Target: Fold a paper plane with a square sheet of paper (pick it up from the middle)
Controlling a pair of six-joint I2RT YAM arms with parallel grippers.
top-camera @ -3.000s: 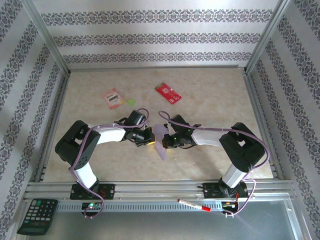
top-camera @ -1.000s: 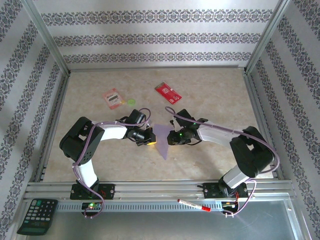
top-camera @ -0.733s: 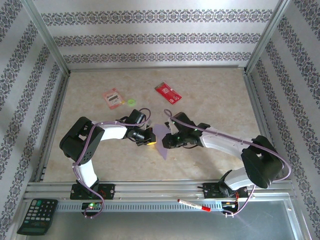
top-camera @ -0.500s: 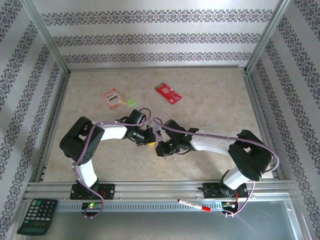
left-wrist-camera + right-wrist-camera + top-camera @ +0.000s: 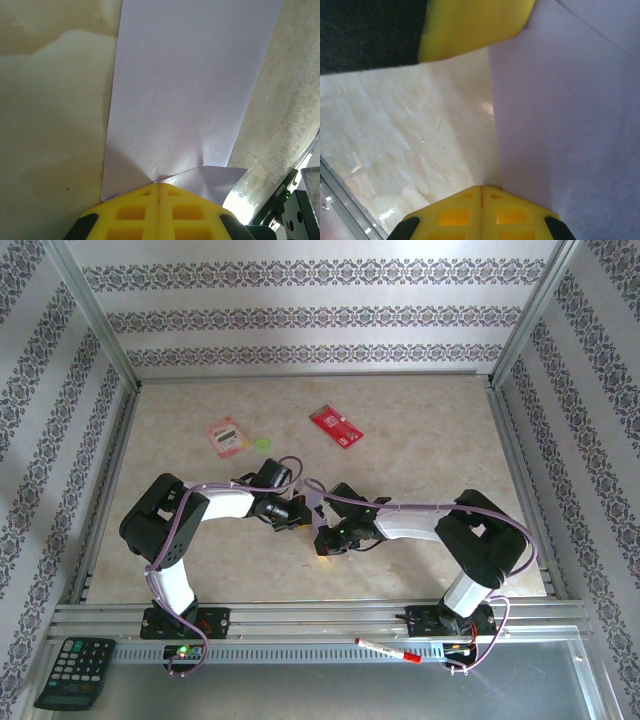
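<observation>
**A:** What is the left end effector point(image 5: 159, 187) doing?

**B:** Its yellow fingers are pressed together and pinch a puckered edge of the square sheet of paper point(image 5: 185, 90). The pale lilac sheet runs away from the tips, with the marbled bench point(image 5: 45, 125) showing on both sides.

**A:** And the right end effector point(image 5: 481, 190)?

**B:** Closed too, with its tips right at the sheet's edge. I cannot tell whether any paper sits between them.

**A:** Where is the sheet overall?

**B:** Seen from above, it is near the middle of the bench, between the two end effectors and mostly hidden by them. Both arms bend inward to meet there.

**A:** Anything else?

**B:** A red card point(image 5: 336, 426) and a pink-red packet point(image 5: 226, 436) lie well apart from the sheet, toward the far side. A calculator point(image 5: 76, 672) and a red marker point(image 5: 388, 650) rest on the metal ledge by the arm bases
</observation>
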